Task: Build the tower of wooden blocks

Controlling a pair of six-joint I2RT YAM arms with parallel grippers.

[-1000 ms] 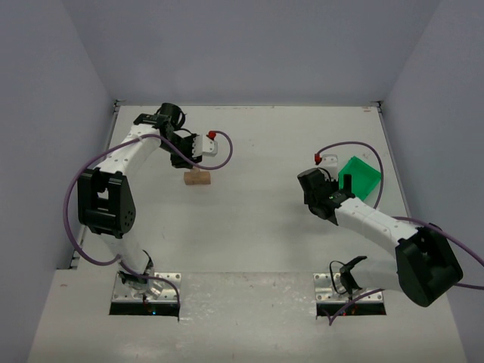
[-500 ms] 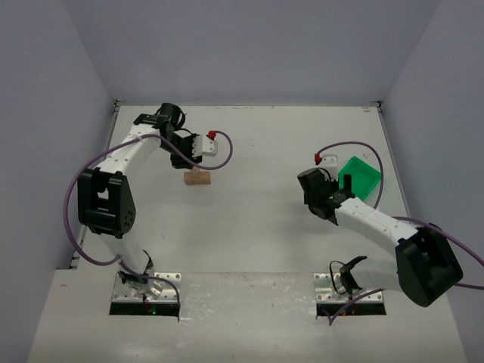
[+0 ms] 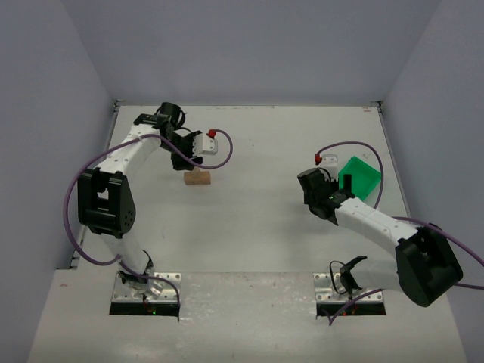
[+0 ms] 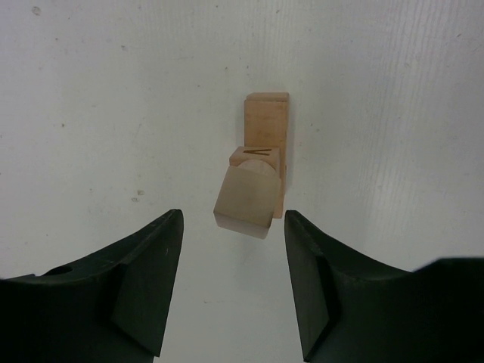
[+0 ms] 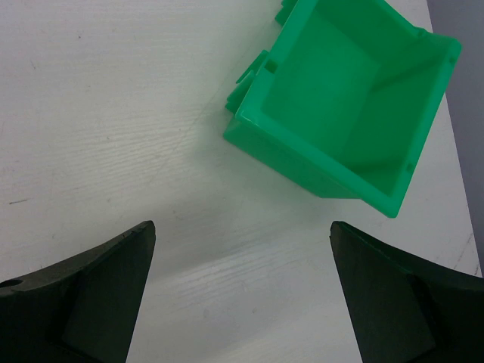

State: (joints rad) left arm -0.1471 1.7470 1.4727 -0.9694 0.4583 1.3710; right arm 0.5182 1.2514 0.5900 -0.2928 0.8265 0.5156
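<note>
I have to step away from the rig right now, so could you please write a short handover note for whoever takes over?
Left gripper: open, fingers either side of the top block, not touching it.
Right gripper: open, holding nothing, over the table beside the green bin.
Tower: left side of table, at least four high: bar, marked cube, round piece, then the top block, sitting twisted.
Done: at least four blocks stacked.
Left: lift the left arm clear; no loose blocks in view.
</note>
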